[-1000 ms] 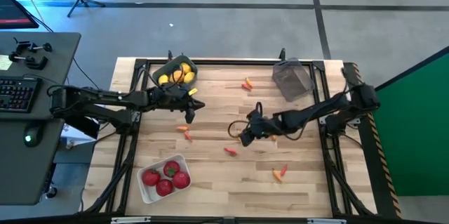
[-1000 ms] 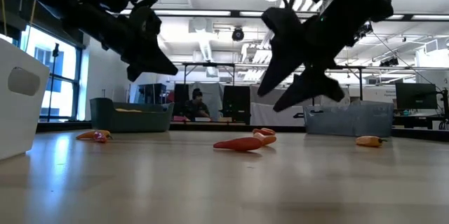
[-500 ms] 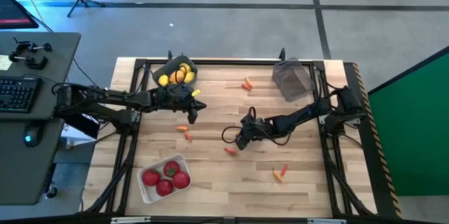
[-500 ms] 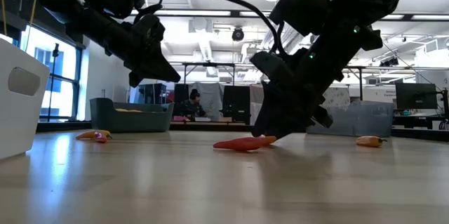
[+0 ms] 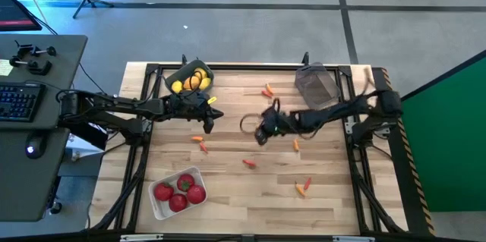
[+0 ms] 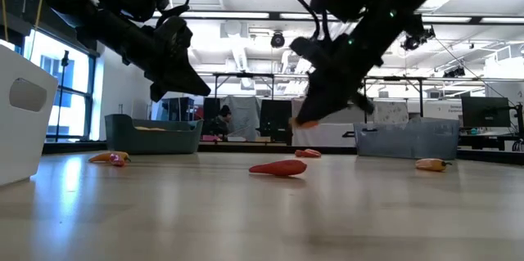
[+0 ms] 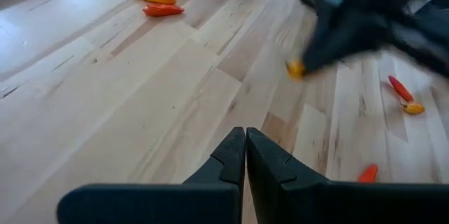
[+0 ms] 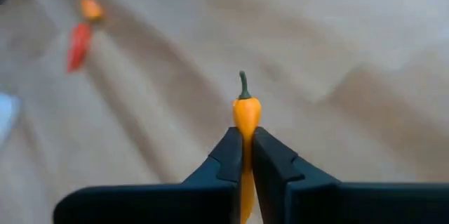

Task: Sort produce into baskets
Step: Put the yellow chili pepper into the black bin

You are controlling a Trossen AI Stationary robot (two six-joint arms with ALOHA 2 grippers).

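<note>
My right gripper (image 5: 262,133) is above the table's middle, shut on a small orange pepper (image 8: 245,112). In the low view the right gripper (image 6: 309,116) hangs clear of the tabletop. My left gripper (image 5: 209,113) is shut and empty, above the table just near of the blue-grey basket (image 5: 190,80), which holds yellow fruits. The white basket (image 5: 178,192) at the near left holds red fruits. The dark translucent basket (image 5: 316,86) stands at the far right. Loose peppers lie on the wood, among them a red one (image 5: 249,163) and an orange one (image 5: 296,144). My right gripper pinches the orange pepper's body (image 8: 245,127) between its two fingers, which lie along the pepper. The stem end (image 8: 243,78) sticks out past the fingertips. The pepper is lifted clear of the table.
More peppers lie at the far middle (image 5: 267,90), left of centre (image 5: 201,143) and near right (image 5: 302,188). A black frame (image 5: 228,66) runs round the table's edges. A desk with a keyboard (image 5: 19,102) stands to the left.
My right gripper dropped to the tabletop near the middle, then rose and went toward the far edge with the orange pepper, now lifted clear of the wood.
</note>
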